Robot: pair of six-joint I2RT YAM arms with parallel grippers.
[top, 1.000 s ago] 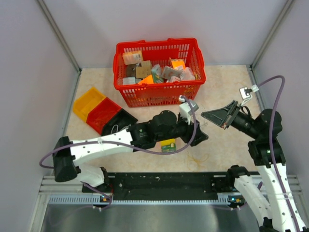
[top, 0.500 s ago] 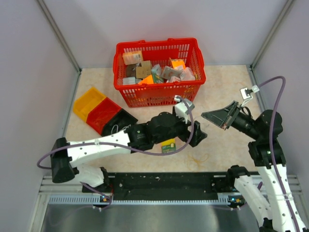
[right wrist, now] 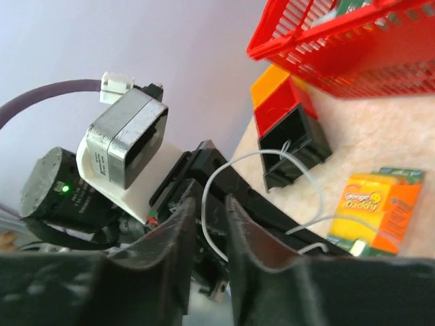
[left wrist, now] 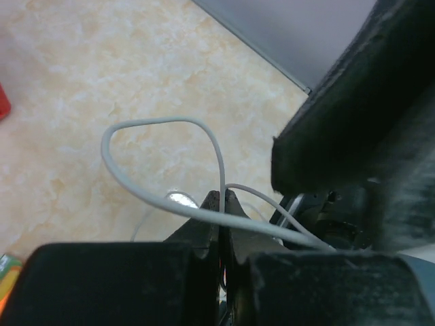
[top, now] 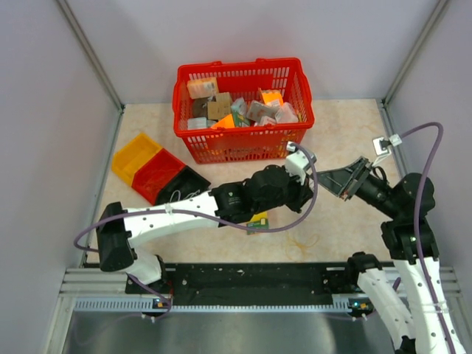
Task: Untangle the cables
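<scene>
A: Where is the white cable [left wrist: 221,173]?
B: It hangs off the table [top: 346,133], between the two arms and just in front of the red basket [top: 240,151]. One strand rises in a loop from the left pincer [left wrist: 221,198], and a second strand crosses it right at the fingertips.
A: And the left pincer itself?
B: It is clenched on the white cable. Its two fingers meet, with the strand pinched between the tips.
A: The right pincer [right wrist: 211,200]?
B: It points at the left one, tip close to tip. Its fingers stand a narrow slit apart, released. The cable arcs over them and drops into the slit, but nothing shows them pressing it.
A: Where does the cable run from there?
B: In the right wrist view it curves down toward the orange-and-green sponge pack [right wrist: 370,204], which lies flat on the table beside the left arm. The yellow, red and black bins [top: 158,173] sit in a row to the left, near the basket's corner.
</scene>
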